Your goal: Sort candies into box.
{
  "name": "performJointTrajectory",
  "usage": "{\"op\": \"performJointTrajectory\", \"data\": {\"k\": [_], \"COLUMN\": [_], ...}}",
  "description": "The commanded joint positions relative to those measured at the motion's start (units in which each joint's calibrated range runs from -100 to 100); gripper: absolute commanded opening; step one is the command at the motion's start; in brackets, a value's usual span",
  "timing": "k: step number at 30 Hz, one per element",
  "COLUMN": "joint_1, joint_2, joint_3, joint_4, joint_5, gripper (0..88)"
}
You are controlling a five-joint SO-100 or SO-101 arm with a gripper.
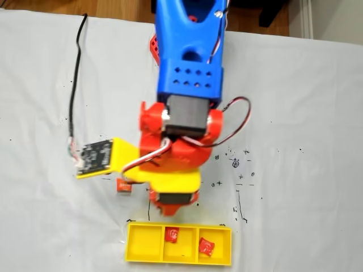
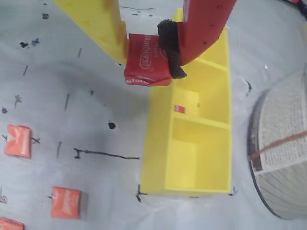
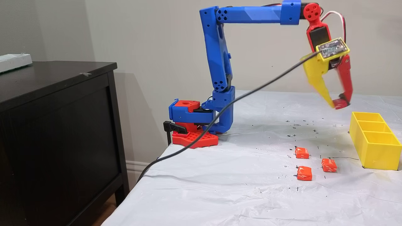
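Observation:
My gripper (image 2: 147, 57) is shut on a red candy (image 2: 145, 64), pinched between the yellow finger (image 2: 103, 24) and the red finger's black pad (image 2: 170, 48). It hangs above the table, just short of the yellow box (image 2: 156, 143). In a fixed view the gripper (image 3: 337, 104) is above and left of the box (image 3: 378, 153). Seen from above, the box (image 1: 144, 242) holds one candy (image 1: 171, 234) in its middle compartment and another candy (image 1: 206, 246) in the right one. Three candies (image 3: 302, 153) (image 3: 328, 165) (image 3: 304, 173) lie on the white sheet left of the box.
A black cable (image 3: 220, 116) runs from the wrist camera board (image 1: 96, 156) down off the table's front-left edge. The arm's base (image 3: 193, 125) sits at the back left, beside a dark cabinet (image 3: 56, 125). A round paper-covered object (image 2: 283, 158) stands right of the box.

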State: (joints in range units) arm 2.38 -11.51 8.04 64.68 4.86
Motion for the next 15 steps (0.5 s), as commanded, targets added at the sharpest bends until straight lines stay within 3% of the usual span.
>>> {"op": "performJointTrajectory", "data": {"k": [1,10,15], "joint_1": [1.7,2.87,2.87], "joint_2": [0.48,6.59,11.76], "joint_3": [-6.17,-7.63,-14.37], "joint_4": [-3.0,-9.79,-8.24], "joint_5": [-0.44,-1.12,-1.27], "gripper": [0.2,0.2,0.2]}}
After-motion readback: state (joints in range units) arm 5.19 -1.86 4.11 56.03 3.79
